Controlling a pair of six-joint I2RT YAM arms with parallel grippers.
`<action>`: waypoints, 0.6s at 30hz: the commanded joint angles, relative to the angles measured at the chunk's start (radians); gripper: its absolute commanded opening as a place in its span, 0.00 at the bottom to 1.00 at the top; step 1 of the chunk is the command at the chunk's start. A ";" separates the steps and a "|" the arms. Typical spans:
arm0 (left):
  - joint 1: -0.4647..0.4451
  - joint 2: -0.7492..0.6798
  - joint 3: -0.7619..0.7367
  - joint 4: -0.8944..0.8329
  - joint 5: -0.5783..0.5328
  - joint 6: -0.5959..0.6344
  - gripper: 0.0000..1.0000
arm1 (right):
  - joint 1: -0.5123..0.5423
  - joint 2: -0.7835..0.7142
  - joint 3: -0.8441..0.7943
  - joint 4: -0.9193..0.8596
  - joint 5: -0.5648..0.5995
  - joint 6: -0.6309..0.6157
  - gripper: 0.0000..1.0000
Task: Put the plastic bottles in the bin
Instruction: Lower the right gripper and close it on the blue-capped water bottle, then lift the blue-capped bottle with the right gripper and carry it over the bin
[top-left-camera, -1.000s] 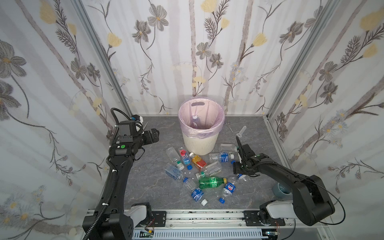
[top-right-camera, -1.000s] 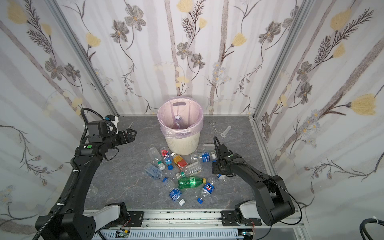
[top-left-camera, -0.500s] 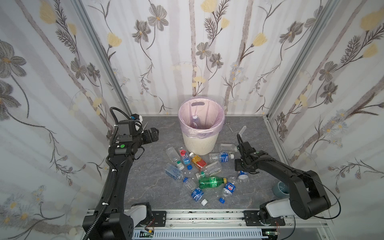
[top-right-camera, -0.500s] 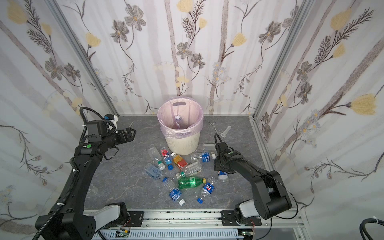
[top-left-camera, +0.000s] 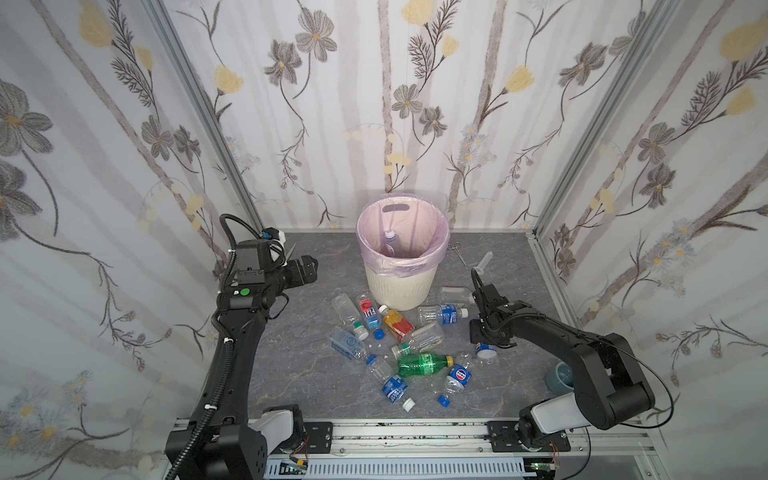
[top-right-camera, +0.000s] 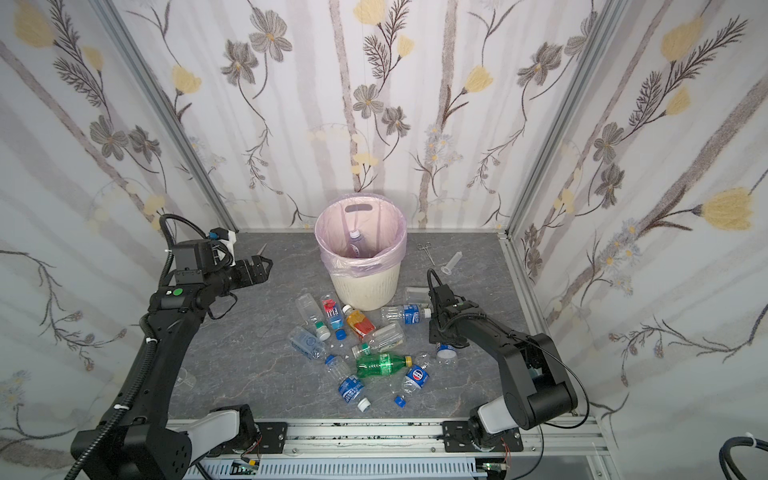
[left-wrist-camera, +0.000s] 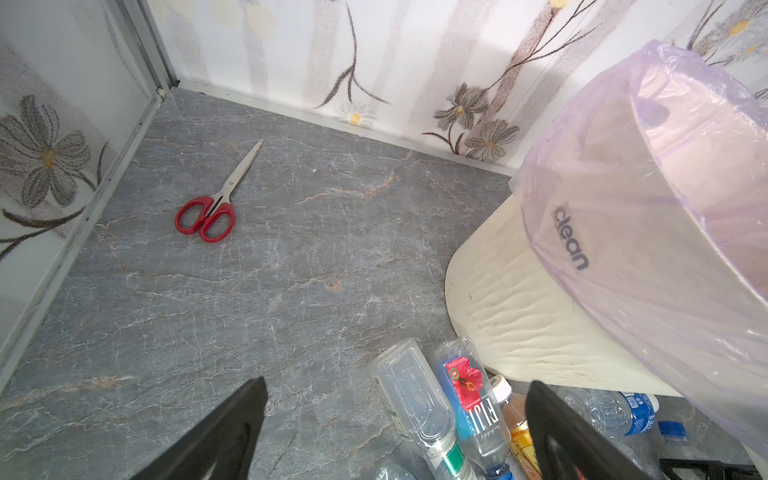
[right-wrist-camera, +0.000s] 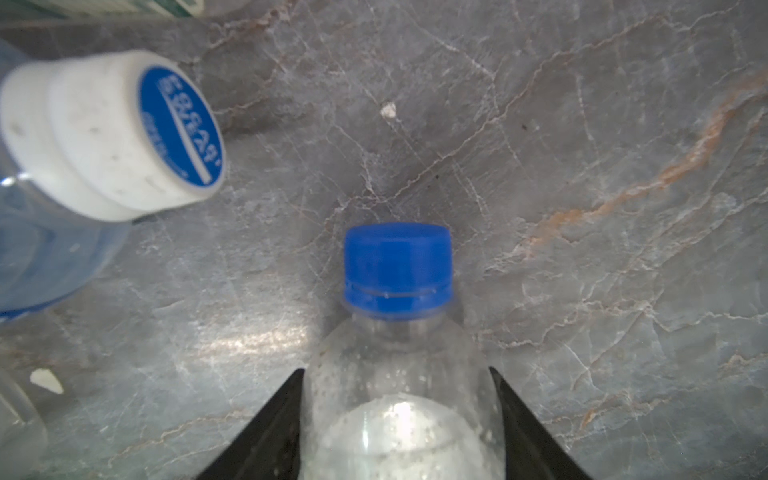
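Visibly, droplets bead inside the clear, blue-capped bottle (right-wrist-camera: 399, 374).

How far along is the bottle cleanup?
Done: one bottle is in the bin. In hand: the right end effector straddles a clear blue-capped bottle lying on the table; whether it is clamped is unclear. The left end effector is open and empty. Left: roughly ten more, including the green bottle, near the bin.

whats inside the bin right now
One clear bottle shows inside the bin, cap end up against the pink liner. The near wall hides the bin's floor, so anything lying lower cannot be seen.
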 joint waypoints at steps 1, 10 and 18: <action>0.001 -0.005 0.007 0.020 0.007 0.020 0.99 | 0.000 0.002 -0.003 0.025 0.011 0.002 0.57; 0.001 0.004 -0.023 0.072 0.006 0.020 0.99 | -0.004 -0.113 0.043 -0.018 0.069 -0.006 0.51; 0.002 0.026 -0.069 0.136 0.005 0.011 0.99 | -0.005 -0.238 0.137 -0.072 0.086 -0.034 0.49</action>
